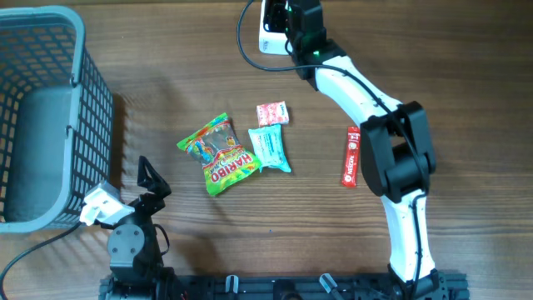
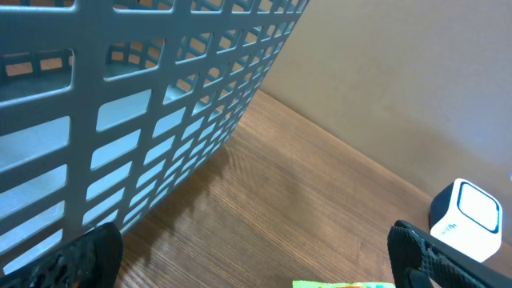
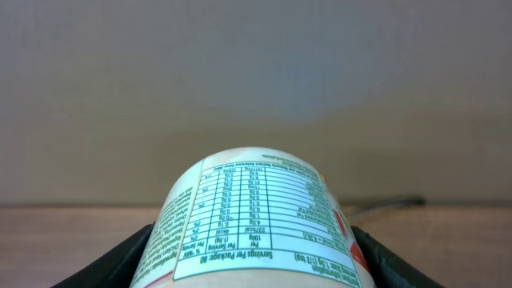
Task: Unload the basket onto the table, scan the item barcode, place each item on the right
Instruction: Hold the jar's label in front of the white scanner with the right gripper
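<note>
Right wrist view: the right gripper (image 3: 252,272) has a round tub (image 3: 256,212) clamped between its jaws, which stand part-way open around it. The nutrition table faces the camera, upside down. Overhead now: the right arm stretches to the table's far edge, and its gripper sits just beside the white scanner (image 1: 271,32); the tub itself is hidden from above. Down at the near edge, the left gripper (image 1: 151,177) is spread wide with nothing in it, close to the grey basket (image 1: 50,33). Mid-table lie a Haribo bag (image 1: 221,156) touching a teal pack (image 1: 271,148), a small red pack (image 1: 272,113) and a red bar (image 1: 351,157).
</note>
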You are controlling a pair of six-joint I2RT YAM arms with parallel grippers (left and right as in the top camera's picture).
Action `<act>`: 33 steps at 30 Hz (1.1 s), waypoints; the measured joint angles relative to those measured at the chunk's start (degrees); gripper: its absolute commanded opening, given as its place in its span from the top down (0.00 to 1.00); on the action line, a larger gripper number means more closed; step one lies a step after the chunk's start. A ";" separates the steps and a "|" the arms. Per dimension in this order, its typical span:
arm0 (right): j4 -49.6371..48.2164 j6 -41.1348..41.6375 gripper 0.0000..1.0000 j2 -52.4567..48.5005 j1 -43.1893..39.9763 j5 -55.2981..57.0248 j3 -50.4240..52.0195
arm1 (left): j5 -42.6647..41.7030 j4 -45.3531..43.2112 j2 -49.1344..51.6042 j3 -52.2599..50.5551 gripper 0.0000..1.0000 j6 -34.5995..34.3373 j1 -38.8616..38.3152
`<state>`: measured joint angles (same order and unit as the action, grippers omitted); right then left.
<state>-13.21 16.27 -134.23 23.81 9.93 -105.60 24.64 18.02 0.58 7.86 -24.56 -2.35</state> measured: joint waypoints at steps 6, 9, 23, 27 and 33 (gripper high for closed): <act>-0.59 -6.27 0.48 -1.66 0.04 9.22 0.04 | 0.00 0.00 0.00 0.00 0.00 0.00 0.00; 0.61 -12.39 0.48 -1.66 0.04 18.40 0.04 | -0.02 0.00 0.00 0.00 0.00 0.00 0.00; 47.30 -13.18 0.50 4.98 -19.61 37.90 -0.28 | -0.02 0.00 0.00 -0.02 0.00 0.00 0.00; 56.57 -5.55 0.50 4.98 -33.07 28.39 -0.28 | 0.00 0.00 -0.02 -0.02 0.00 0.00 0.00; 59.43 0.17 0.44 4.98 -52.06 10.45 -0.28 | 0.00 0.00 -0.02 -0.02 0.00 0.00 0.00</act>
<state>46.22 16.45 -129.25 -28.25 20.38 -105.89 24.64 18.02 0.56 7.84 -24.56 -2.35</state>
